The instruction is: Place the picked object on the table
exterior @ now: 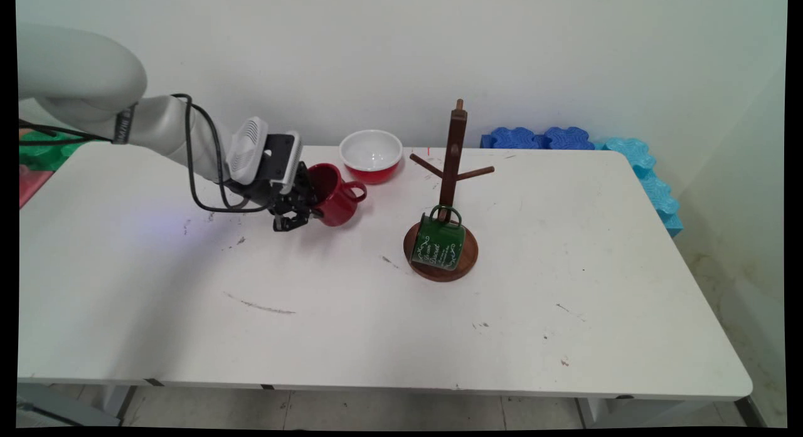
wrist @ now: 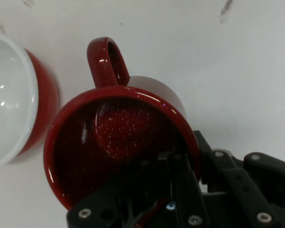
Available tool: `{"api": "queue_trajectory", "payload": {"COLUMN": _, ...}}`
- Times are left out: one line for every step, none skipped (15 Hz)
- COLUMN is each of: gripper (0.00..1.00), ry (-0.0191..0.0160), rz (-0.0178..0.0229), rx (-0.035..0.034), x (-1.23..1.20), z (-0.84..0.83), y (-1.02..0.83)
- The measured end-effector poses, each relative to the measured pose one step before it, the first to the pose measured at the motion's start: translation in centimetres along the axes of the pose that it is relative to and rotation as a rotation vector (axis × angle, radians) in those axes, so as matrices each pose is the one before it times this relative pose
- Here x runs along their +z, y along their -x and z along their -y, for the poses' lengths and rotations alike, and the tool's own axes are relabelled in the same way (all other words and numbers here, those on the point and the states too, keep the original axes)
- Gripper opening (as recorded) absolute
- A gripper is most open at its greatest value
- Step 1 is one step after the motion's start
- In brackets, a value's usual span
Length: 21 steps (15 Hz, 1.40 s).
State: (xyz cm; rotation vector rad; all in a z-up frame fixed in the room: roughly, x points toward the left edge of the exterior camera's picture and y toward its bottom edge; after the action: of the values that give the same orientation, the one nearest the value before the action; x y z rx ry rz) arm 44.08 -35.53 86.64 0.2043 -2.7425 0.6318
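Red mug (exterior: 335, 202): tipped on its side in the tool, mouth toward the hand camera, handle (wrist: 108, 61) pointing away from the arm.
Tool (exterior: 305, 209): pinching the red mug's rim, one finger inside the mug (wrist: 180, 180) and one outside.
Red bowl (exterior: 371, 155): white inside, just past the mug on the counter (exterior: 313, 311).
Mug tree (exterior: 450, 192): wooden, farther from the tool than the bowl, standing on a round base.
Green mug (exterior: 438, 244): hangs tilted by its handle from a low peg of the tree.
Blue foam blocks (exterior: 542, 138): far off, behind the counter's back edge.
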Motion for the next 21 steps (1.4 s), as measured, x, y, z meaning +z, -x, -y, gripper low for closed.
{"api": "queue_trajectory", "payload": {"gripper": 0.0, "ry": 0.00258, "rz": 0.00542, "rx": 0.00551, "x": 0.388, "z": -0.005, "y": -0.067}}
{"api": "queue_trajectory", "payload": {"gripper": 0.0, "ry": 0.00192, "rz": 0.00513, "rx": 0.00442, "x": 0.353, "z": 0.013, "y": -0.055}}
{"api": "queue_trajectory", "payload": {"gripper": 0.0, "ry": 0.00168, "rz": 0.00419, "rx": 0.00326, "x": 0.276, "z": 0.008, "y": -0.038}}
{"api": "queue_trajectory", "payload": {"gripper": 0.0, "ry": 0.00191, "rz": 0.00454, "rx": 0.00344, "x": 0.3, "z": 0.019, "y": -0.044}}
{"api": "queue_trajectory", "payload": {"gripper": 0.0, "ry": 0.00192, "rz": 0.00414, "rx": 0.00302, "x": 0.273, "z": 0.022, "y": -0.039}}
{"api": "queue_trajectory", "payload": {"gripper": 0.0, "ry": 0.00121, "rz": 0.00322, "rx": 0.00255, "x": 0.204, "z": 0.029, "y": -0.025}}
{"api": "queue_trajectory", "payload": {"gripper": 0.0, "ry": 0.00193, "rz": 0.00351, "rx": 0.00293, "x": 0.231, "z": 0.017, "y": -0.024}}
{"api": "queue_trajectory", "payload": {"gripper": 0.0, "ry": 0.0015, "rz": 0.00268, "rx": 0.00221, "x": 0.178, "z": 0.008, "y": -0.016}}
{"api": "queue_trajectory", "payload": {"gripper": 0.0, "ry": 0.00188, "rz": 0.0031, "rx": 0.0026, "x": 0.189, "z": 0.001, "y": 0.005}}
{"api": "queue_trajectory", "payload": {"gripper": 0.0, "ry": 0.00155, "rz": 0.00243, "rx": 0.00261, "x": 0.177, "z": 0.006, "y": -0.004}}
{"api": "queue_trajectory", "payload": {"gripper": 0.0, "ry": 0.00114, "rz": 0.00195, "rx": 0.00201, "x": 0.138, "z": 0.003, "y": 0.004}}
{"api": "queue_trajectory", "payload": {"gripper": 0.0, "ry": 0.00065, "rz": 0.00111, "rx": 0.00126, "x": 0.08, "z": 0.001, "y": 0.007}}
{"api": "queue_trajectory", "payload": {"gripper": 1.0, "ry": 0.00115, "rz": 0.00174, "rx": 0.00208, "x": 0.122, "z": 0.0, "y": 0.008}}
{"api": "queue_trajectory", "payload": {"gripper": 1.0, "ry": 0.00073, "rz": 0.00098, "rx": 0.00118, "x": 0.072, "z": -0.001, "y": 0.014}}
{"api": "queue_trajectory", "payload": {"gripper": 1.0, "ry": 0.00075, "rz": 0.00139, "rx": 0.0016, "x": 0.096, "z": 0.0, "y": 0.02}}
{"api": "queue_trajectory", "payload": {"gripper": 1.0, "ry": 0.00043, "rz": 0.00081, "rx": 0.0011, "x": 0.056, "z": -0.006, "y": 0.014}}
{"api": "queue_trajectory", "payload": {"gripper": 1.0, "ry": 0.00052, "rz": 0.00112, "rx": 0.00151, "x": 0.077, "z": -0.002, "y": 0.022}}
{"api": "queue_trajectory", "payload": {"gripper": 1.0, "ry": 0.0004, "rz": 0.00073, "rx": 0.00141, "x": 0.052, "z": -0.004, "y": 0.017}}
{"api": "queue_trajectory", "payload": {"gripper": 1.0, "ry": 0.00034, "rz": 0.00054, "rx": 0.00141, "x": 0.052, "z": -0.003, "y": 0.016}}
{"api": "queue_trajectory", "payload": {"gripper": 1.0, "ry": -0.00007, "rz": -0.00019, "rx": 0.00163, "x": 0.03, "z": 0.005, "y": 0.005}}
{"api": "queue_trajectory", "payload": {"gripper": 1.0, "ry": -0.00061, "rz": -0.00025, "rx": 0.00276, "x": 0.039, "z": 0.003, "y": 0.014}}
